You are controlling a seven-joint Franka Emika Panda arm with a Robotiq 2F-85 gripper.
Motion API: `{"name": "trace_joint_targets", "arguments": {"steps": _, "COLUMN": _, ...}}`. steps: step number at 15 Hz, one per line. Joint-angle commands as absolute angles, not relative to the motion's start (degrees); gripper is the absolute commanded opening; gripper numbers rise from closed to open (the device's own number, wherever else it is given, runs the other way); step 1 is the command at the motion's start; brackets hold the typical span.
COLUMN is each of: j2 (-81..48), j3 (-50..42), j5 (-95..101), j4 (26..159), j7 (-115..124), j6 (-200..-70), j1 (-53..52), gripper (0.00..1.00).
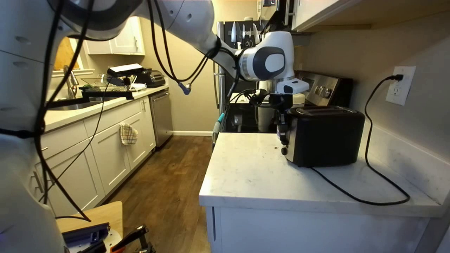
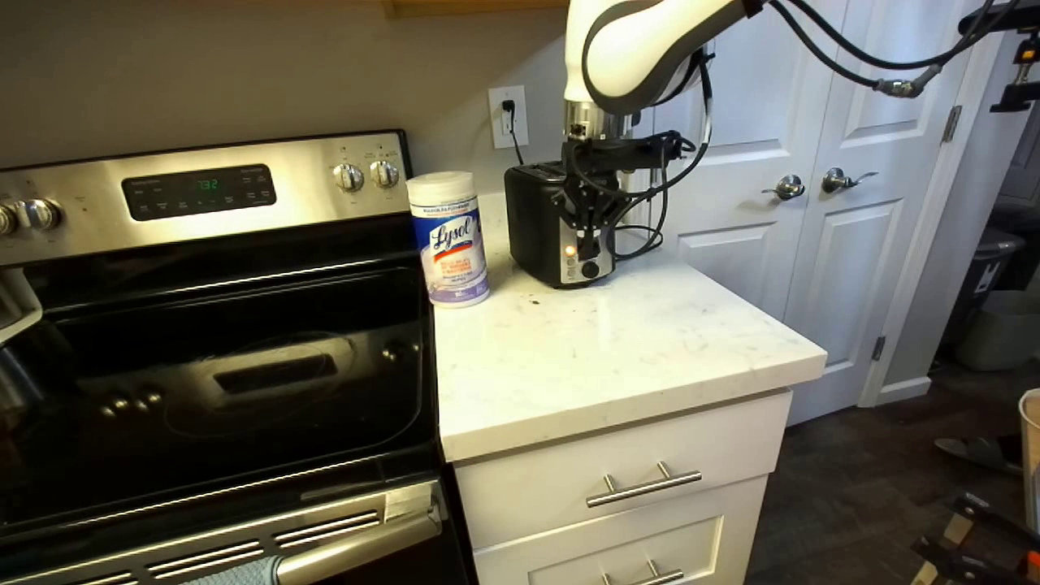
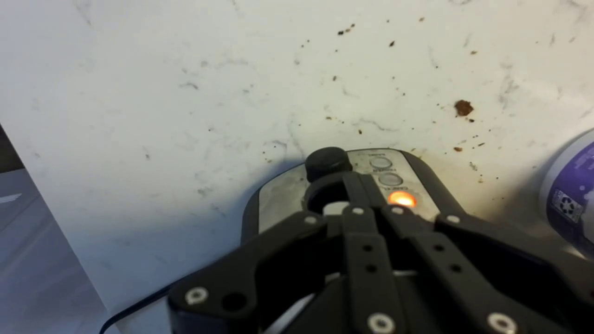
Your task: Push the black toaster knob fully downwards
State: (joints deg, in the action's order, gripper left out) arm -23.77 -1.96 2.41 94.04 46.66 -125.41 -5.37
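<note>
In an exterior view, the toaster (image 2: pixel 532 223) stands on the counter (image 2: pixel 634 341), right of the Lysol canister (image 2: pixel 452 248) (which sits at the counter's edge, just beside the stove (image 2: pixel 244 422)), with the gripper (image 2: pixel 591 229) before its end panel (image 2: pixel 569 266), the outlet (image 2: pixel 500 122) on the wall (image 2: pixel 309 73) behind, and the doors (image 2: pixel 739 122) beyond at the right.

Black toaster (image 1: pixel 327 137), 1 button (image 3: pixel 402 198) aglow.

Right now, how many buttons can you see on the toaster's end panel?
3 in the wrist view: the near button, lit orange; the middle button and the far button, unlit. The gripper may hide others.
</note>
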Motion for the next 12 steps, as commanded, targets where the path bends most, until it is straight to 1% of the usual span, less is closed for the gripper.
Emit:
{"name": "trace_joint_targets", "arguments": {"steps": 1, "j2": -27.9, "j3": -2.3, "j5": 0.9, "j4": 92.7, "j7": 47.3, "j6": -125.5, "j1": -5.5, "gripper": 0.01}}
{"name": "trace_joint_targets", "arguments": {"steps": 8, "j2": -29.1, "j3": -2.5, "j5": 1.6, "j4": 95.1, "j7": 48.1, "j6": -126.5, "j1": -6.3, "gripper": 0.01}}
{"name": "trace_joint_targets", "arguments": {"steps": 12, "j2": -25.8, "j3": -3.2, "j5": 2.5, "j4": 94.2, "j7": 48.7, "j6": -124.6, "j1": -6.7, "gripper": 0.01}}
